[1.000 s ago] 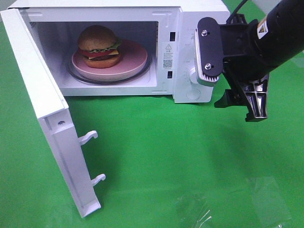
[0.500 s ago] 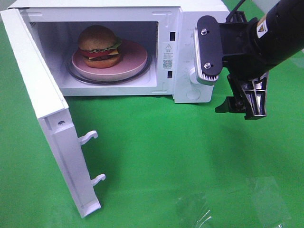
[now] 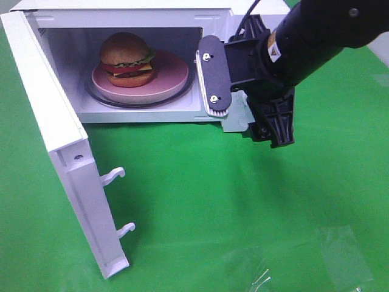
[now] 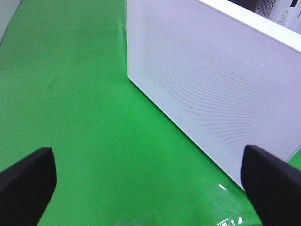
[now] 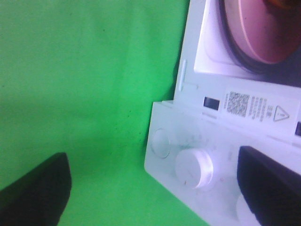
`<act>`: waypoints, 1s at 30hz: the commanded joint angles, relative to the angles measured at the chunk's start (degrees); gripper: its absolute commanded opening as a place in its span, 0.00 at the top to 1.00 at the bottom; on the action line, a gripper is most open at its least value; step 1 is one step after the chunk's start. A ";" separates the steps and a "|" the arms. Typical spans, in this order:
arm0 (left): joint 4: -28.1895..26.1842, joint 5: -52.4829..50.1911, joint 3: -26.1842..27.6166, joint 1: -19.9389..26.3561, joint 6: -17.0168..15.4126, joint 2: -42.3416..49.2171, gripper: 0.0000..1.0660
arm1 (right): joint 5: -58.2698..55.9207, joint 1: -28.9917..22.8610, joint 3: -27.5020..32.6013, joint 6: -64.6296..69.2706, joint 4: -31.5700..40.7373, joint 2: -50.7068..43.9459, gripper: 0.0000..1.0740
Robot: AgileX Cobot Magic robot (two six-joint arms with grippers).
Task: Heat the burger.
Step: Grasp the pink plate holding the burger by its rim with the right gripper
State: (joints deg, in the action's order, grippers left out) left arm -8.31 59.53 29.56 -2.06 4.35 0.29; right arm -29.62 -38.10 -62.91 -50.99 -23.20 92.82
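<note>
The burger (image 3: 126, 59) sits on a round pink plate (image 3: 172, 79) inside the white microwave (image 3: 213, 24), whose door (image 3: 61, 134) stands wide open to the left. My right gripper (image 3: 246, 103) hangs open right in front of the control panel, one finger (image 3: 216, 76) covering the cavity's right edge. In the right wrist view a white knob (image 5: 194, 168) and a round button (image 5: 160, 142) lie between its spread fingertips (image 5: 33, 188). My left gripper (image 4: 150, 183) is open and empty, facing the door's outer face (image 4: 211, 80); it is out of the high view.
Green cloth (image 3: 243, 201) covers the table. Two latch hooks (image 3: 115, 175) stick out from the door's inner edge. Crumpled clear plastic film (image 3: 340, 249) lies at the front right. The right arm (image 3: 322, 30) hides most of the microwave's control panel.
My right gripper has moved left, from beside the microwave's right side to directly in front of the control panel. The burger, plate and door have not moved.
</note>
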 commanded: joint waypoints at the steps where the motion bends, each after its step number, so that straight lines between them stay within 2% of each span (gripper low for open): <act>1: 0.17 -0.46 -0.17 0.11 -0.11 0.40 0.06 | 0.74 -0.57 -2.06 0.63 -0.80 1.83 0.16; 16: 0.17 -0.46 -0.17 0.11 -0.11 0.40 0.06 | 6.65 -1.89 -13.06 0.63 -1.09 12.61 0.20; 30: 0.17 -0.46 -0.17 0.11 -0.11 0.40 0.06 | 13.35 -1.89 -17.93 0.63 -0.86 19.37 0.21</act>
State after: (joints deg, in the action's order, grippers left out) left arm -8.31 59.53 29.56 -2.06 4.35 0.29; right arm -16.79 -39.88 -80.33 -50.94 -23.95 112.01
